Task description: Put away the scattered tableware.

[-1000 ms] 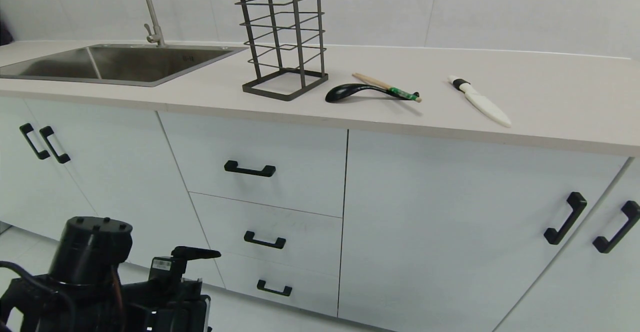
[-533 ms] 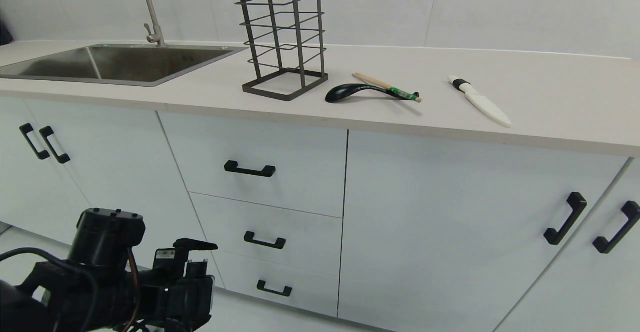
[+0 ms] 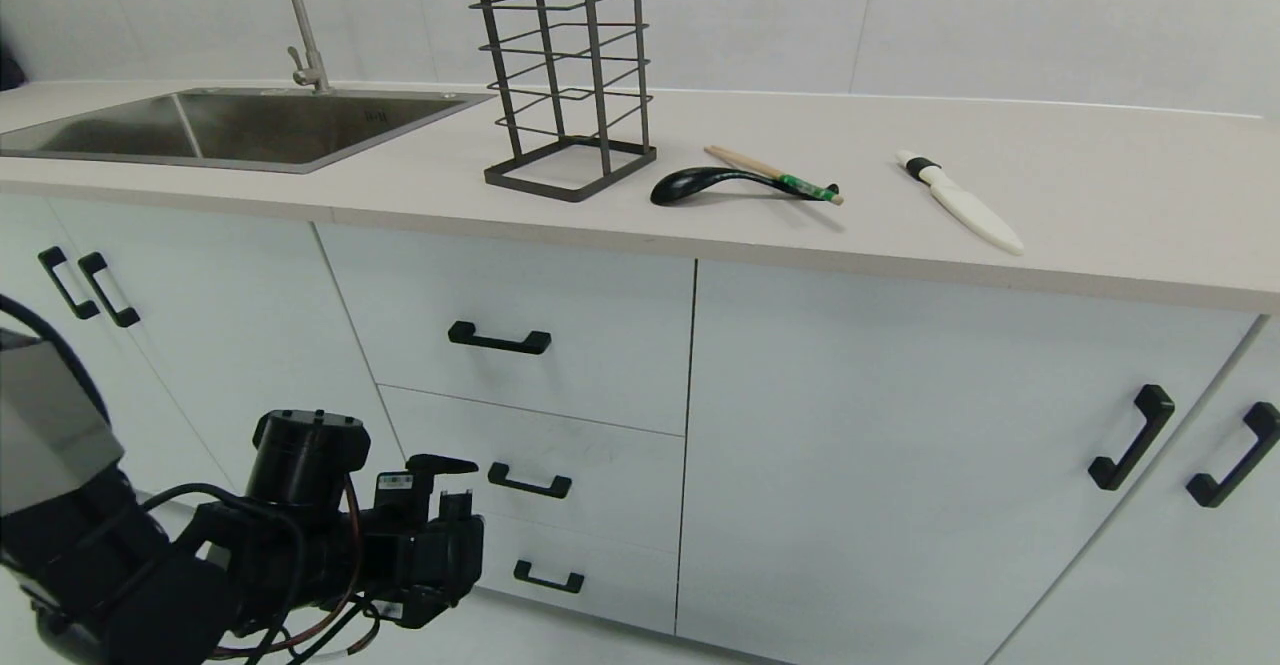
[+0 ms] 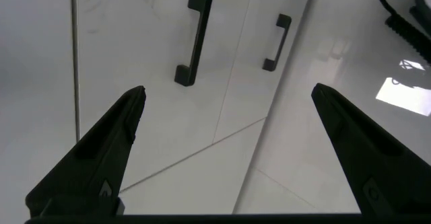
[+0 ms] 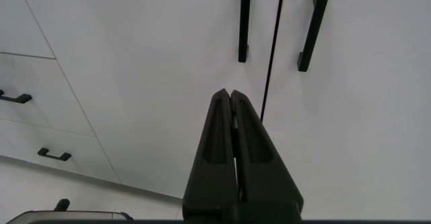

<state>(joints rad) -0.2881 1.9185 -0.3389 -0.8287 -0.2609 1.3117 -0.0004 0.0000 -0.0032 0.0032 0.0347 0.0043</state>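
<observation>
1. The left gripper is positioned well below the wire rack and to its left, in front of the drawers. Its fingers are spread wide with nothing between them. Judgement: this is an approach to a drawer handle, to open the drawer first, since no item has been collected yet.

2. The right gripper is low, facing the cabinet doors. Its fingers are pressed together and hold nothing. Judgement: this arm is parked.

3. All tableware lies flat on the countertop, to the right of the rack.
   - The black spoon is just beside the rack base. Its bowl points toward the rack, and its long axis runs away from the rack, roughly along the counter edge.
   - The chopsticks lie against the spoon handle. Their long axis is diagonal, with the green-banded end farther from the rack.
   - The white knife is well apart from the rack. Its axis is diagonal, with the tapered end toward the front edge and the black-banded end toward the wall.

4. The sink is to the left of the rack.

Judgement: the drawer that the left gripper is reaching for is the probable storage point.
</observation>
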